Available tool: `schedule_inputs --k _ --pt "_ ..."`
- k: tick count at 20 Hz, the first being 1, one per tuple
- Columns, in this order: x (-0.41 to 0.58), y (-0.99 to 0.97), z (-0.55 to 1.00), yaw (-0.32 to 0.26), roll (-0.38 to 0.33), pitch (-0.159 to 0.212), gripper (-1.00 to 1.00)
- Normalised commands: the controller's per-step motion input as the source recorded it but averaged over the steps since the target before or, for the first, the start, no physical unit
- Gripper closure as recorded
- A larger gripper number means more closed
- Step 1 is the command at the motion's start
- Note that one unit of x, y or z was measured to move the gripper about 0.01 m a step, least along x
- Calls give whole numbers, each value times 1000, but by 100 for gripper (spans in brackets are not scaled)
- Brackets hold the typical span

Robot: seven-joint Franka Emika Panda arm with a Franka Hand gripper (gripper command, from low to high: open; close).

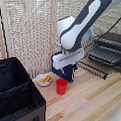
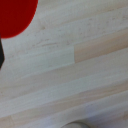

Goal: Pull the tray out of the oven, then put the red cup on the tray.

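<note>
While the end effector (image 1: 67, 72) hangs just behind the red cup (image 1: 61, 86) on the table (image 1: 93, 98), its opening unclear, a careless descent could tip the cup; the tray (image 1: 104, 54) already protrudes from the oven (image 1: 112, 44).

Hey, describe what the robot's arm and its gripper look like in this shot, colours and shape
The arm is made of bulky, rounded white shells with a broad dark grey to black band running along the upper link. At its end sits a whitish, boxy wrist block, and below that the gripper, which is dark blue to black. A dark cable is visible, but no markings can be made out; the picture is too blurry for finer detail.
</note>
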Motion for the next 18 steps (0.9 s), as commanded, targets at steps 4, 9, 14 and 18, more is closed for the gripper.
schedule_inputs --k 4,9,14,18 --pt "-38 -57 -392 39 29 -104 -100" --pt "-101 -8 -361 29 0 -72 -100" --pt "-6 -65 -254 20 5 -17 100" --pt "-13 -134 -193 32 23 1 100"
